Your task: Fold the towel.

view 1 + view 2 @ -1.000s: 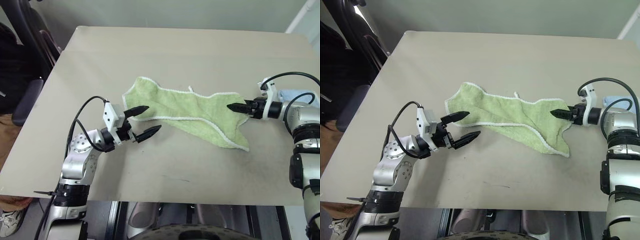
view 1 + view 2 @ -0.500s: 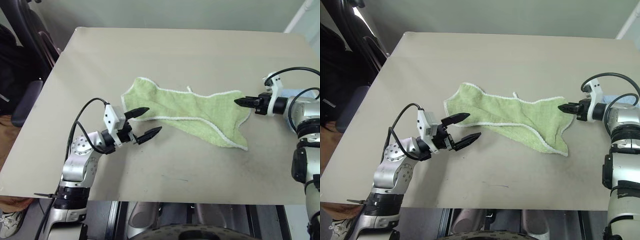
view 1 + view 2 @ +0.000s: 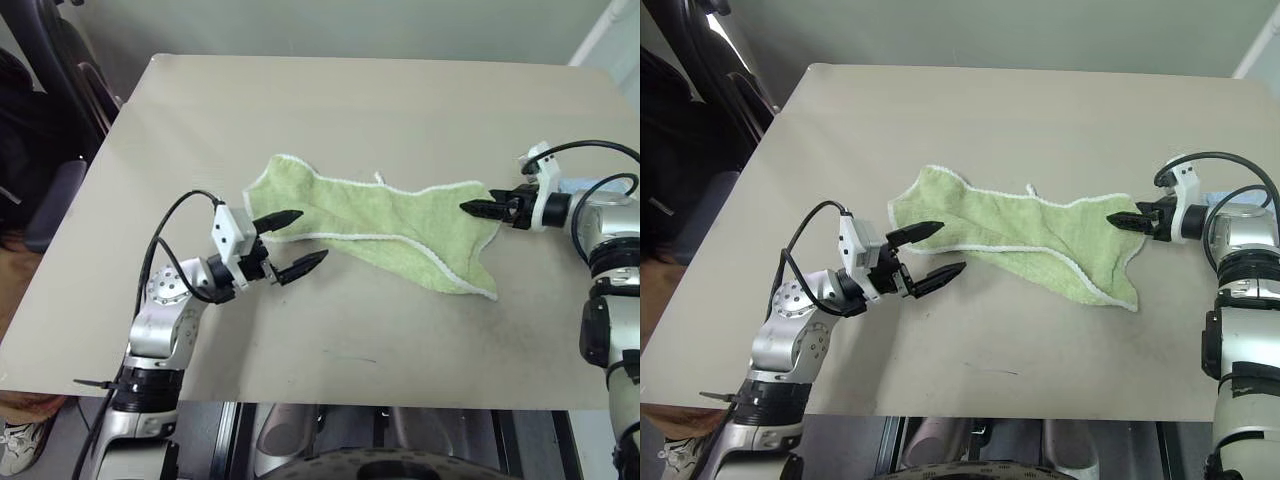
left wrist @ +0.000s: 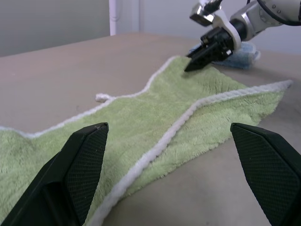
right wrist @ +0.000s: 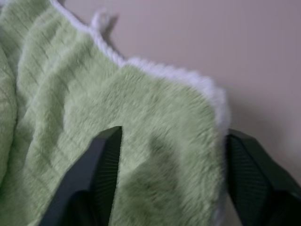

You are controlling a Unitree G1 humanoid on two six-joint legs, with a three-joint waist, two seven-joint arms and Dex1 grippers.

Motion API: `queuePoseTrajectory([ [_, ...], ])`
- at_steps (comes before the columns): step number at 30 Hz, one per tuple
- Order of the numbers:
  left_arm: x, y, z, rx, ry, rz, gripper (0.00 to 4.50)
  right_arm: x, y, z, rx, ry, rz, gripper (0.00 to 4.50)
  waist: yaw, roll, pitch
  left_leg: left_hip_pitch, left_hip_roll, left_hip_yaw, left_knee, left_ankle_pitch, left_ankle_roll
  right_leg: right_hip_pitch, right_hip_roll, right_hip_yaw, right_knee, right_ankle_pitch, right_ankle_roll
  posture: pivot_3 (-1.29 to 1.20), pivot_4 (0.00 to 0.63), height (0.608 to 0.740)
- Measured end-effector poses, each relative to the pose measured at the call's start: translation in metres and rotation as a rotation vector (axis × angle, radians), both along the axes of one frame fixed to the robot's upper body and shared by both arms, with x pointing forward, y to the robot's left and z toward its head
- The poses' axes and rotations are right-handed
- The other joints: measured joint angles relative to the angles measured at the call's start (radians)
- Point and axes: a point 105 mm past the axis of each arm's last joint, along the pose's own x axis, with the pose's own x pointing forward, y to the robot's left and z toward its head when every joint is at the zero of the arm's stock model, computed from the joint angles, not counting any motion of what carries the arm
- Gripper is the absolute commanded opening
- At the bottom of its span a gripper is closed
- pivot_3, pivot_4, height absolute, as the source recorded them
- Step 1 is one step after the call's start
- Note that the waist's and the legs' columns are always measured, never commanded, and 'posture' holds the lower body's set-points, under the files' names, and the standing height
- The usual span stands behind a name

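Towel (image 3: 385, 230) lies crumpled in the middle of the bench (image 3: 330, 110), stretched out sideways, with a white trim and a small loop (image 3: 379, 178) on its far edge. It looks soft, light and limp, so it will sag and drag; I judge the corners by the trim are the best places to hold. On the left, the left gripper (image 3: 290, 243) hangs by the towel's near-left end, fingers wide open and empty. On the right, the right gripper (image 3: 476, 209) has its fingers apart over the far-right corner, not yet closed on it. Bare bench surrounds the towel; a blue cloth (image 3: 583, 186) lies behind the right arm.
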Motion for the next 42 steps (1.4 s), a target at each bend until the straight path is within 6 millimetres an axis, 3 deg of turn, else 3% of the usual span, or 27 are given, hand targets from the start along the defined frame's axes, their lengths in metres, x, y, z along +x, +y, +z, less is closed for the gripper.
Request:
queuePoseTrajectory([
  [19,0.002,0.003,-0.005,0.01,0.02,0.01,4.5,-0.017,-0.008,-0.004,-0.036,0.165,0.026,3.14,0.007,0.0,0.0,0.001,0.0,0.0,0.0,0.0,-0.001,0.001,0.0,-0.001,0.0,0.0,-0.001,0.0,0.15,0.733],
  [28,0.004,0.0,-0.003,0.004,0.034,0.005,4.5,-0.008,0.004,-0.002,0.079,0.163,-0.032,3.14,0.0,0.0,0.0,0.003,0.0,0.0,0.0,0.001,0.0,0.002,0.0,0.0,0.0,0.0,-0.001,0.0,0.15,0.733],
  [31,0.009,-0.004,0.005,-0.033,0.037,0.007,4.5,-0.004,0.007,0.009,0.134,0.13,-0.037,2.56,-0.001,0.0,0.0,0.002,0.0,0.0,-0.001,0.001,-0.001,0.002,0.0,0.0,0.001,0.0,-0.001,0.0,0.15,0.733],
  [33,0.01,-0.005,0.008,-0.037,0.034,0.004,4.5,0.001,0.009,0.021,0.163,0.092,-0.036,1.94,-0.001,0.0,0.0,0.003,0.0,0.0,-0.001,0.001,-0.002,0.002,0.0,0.0,0.0,-0.001,-0.001,0.0,0.15,0.733],
  [42,0.01,-0.005,0.007,-0.03,0.037,0.003,4.5,0.003,0.008,0.027,0.183,0.068,-0.052,1.94,-0.001,0.0,0.0,0.002,0.0,0.0,-0.001,0.004,-0.006,0.002,0.0,0.0,0.0,-0.001,-0.001,0.0,0.15,0.733],
])
